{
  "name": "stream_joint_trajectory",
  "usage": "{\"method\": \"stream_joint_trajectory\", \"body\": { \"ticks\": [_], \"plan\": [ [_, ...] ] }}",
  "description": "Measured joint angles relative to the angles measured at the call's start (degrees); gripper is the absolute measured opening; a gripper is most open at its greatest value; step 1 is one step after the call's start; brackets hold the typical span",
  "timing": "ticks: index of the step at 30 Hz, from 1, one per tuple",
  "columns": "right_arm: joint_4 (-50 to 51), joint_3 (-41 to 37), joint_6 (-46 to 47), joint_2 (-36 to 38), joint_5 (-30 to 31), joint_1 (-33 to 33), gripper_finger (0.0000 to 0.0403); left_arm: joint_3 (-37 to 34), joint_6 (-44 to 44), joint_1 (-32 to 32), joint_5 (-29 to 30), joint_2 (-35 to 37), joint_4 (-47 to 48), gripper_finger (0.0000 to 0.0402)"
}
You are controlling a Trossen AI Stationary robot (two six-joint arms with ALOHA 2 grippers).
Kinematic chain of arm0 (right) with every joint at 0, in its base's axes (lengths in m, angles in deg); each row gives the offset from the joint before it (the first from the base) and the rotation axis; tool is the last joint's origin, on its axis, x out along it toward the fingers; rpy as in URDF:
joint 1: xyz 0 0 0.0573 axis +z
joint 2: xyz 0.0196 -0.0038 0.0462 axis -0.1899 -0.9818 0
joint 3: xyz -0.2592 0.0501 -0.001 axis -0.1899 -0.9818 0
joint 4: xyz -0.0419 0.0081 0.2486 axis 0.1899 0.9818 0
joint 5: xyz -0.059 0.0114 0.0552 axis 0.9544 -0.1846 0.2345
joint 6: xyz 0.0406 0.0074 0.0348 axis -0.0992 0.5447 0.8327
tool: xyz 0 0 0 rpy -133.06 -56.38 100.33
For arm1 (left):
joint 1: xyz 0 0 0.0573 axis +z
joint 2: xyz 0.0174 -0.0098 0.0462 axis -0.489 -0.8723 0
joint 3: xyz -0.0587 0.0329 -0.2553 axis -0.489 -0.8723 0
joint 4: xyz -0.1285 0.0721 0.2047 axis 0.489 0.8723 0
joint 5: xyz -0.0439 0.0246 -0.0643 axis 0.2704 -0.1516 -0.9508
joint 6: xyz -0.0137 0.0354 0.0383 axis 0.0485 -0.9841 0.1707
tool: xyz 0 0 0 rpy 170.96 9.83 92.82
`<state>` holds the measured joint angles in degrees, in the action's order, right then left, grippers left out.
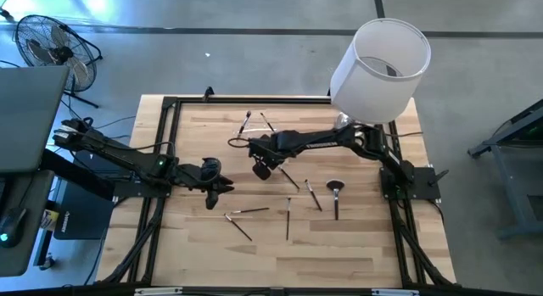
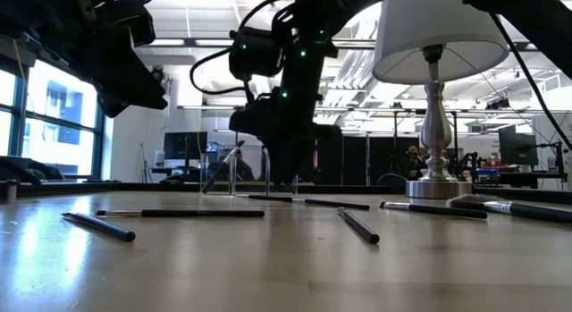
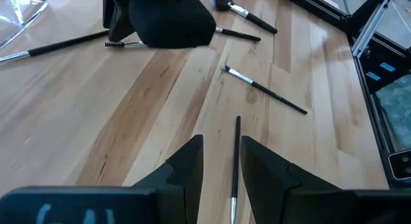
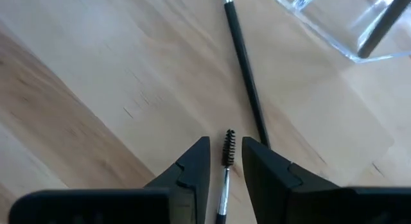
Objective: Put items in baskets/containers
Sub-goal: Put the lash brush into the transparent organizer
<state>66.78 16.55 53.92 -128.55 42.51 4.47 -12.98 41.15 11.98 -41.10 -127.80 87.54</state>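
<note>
Right gripper (image 4: pixel 225 161) fingers spread around one spoolie brush (image 4: pixel 227 147); left gripper (image 3: pixel 220 161) spread — empty.

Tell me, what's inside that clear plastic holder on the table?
The clear holder has at least one dark brush handle leaning inside it. Most of the holder is out of the close-up, so I can't tell whether more are in there.

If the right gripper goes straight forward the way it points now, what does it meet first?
The right gripper stands open around a small spoolie brush. Straight ahead there is first bare table; a long dark brush runs just beside that line, and the clear holder lies farther off to the side. Depth is unclear.
</note>
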Motion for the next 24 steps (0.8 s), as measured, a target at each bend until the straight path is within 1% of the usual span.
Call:
{"method": "stream_joint_trajectory", "body": {
  "ticks": [12, 15, 18, 19, 22, 24],
  "plan": [
    [1.1, 0.2, 0.2, -3.7, -0.8, 0.0, 0.0081, 0.1, 1.9, 0.0, -0.1, 0.0, -0.4, 0.0101],
    [1.1, 0.3, -0.2, -4.2, -2.7, 0.0, 0.0058, 0.1, 2.7, 0.0, 0.0, 0.0, -0.8, 0.0101],
    [0.9, 0.2, -2.3, -4.3, -2.9, 0.1, 0.0014, 0.1, 2.8, 0.0, 0.0, 0.0, -1.4, 0.0101],
    [0.7, 0.2, -3.3, -4.3, -2.8, 0.2, 0.0008, 0.1, 2.8, 0.0, 0.0, 0.0, -1.6, 0.0101],
    [0.8, 0.2, -3.9, -4.0, -2.0, 0.9, 0.0008, 0.1, 2.9, 0.0, 0.1, 0.0, -1.6, 0.0101],
    [1.0, 0.0, -4.3, -3.3, -0.2, 1.7, 0.0003, 0.1, 3.0, 0.0, 0.1, 0.0, -1.9, 0.0101]
  ]
}}
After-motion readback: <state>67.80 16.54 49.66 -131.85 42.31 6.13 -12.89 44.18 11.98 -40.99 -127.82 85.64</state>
